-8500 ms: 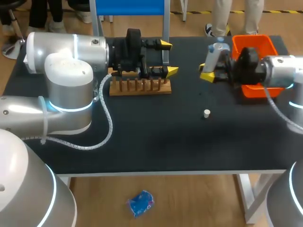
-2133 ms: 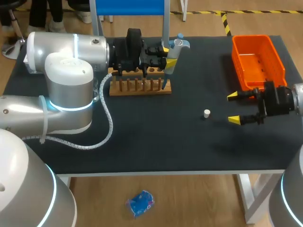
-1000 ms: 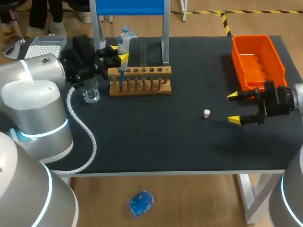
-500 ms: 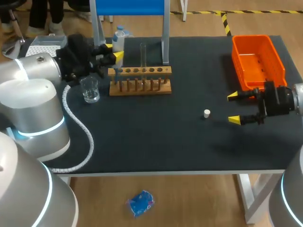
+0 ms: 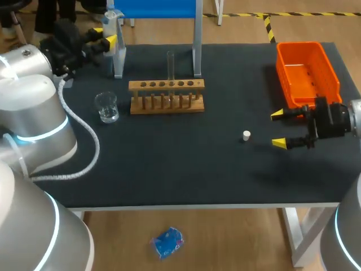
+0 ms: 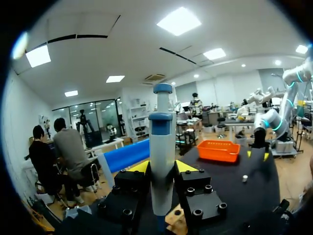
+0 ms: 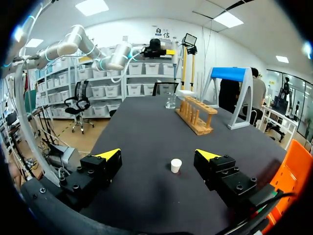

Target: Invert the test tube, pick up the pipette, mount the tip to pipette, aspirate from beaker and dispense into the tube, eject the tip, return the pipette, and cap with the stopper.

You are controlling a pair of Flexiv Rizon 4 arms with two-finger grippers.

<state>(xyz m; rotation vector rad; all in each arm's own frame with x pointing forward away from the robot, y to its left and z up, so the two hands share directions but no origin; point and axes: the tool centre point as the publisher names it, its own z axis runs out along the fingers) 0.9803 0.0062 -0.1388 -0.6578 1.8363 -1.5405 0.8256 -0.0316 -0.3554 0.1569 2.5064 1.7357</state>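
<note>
The left gripper (image 5: 105, 35) is clamped on the pipette (image 6: 162, 147), both yellow fingertips pressed against its barrel, and holds it upright behind the wooden rack (image 5: 166, 104) and out past that rack's left end, just beside the near post of the blue stand (image 5: 118, 56). The test tube (image 5: 170, 65) stands upright in the rack, uncapped, and the beaker (image 5: 106, 107) sits just off the rack's left end. This looks like the step of taking the pipette to the tip box to mount a tip; whether it carries a tip cannot be told. The next move would need it brought over the tip box and pressed onto a tip. The right gripper (image 5: 278, 129) hangs spread wide and empty, well right of the rack, with the stopper (image 5: 246, 135) on the table just ahead of its fingers, ready for capping.
</note>
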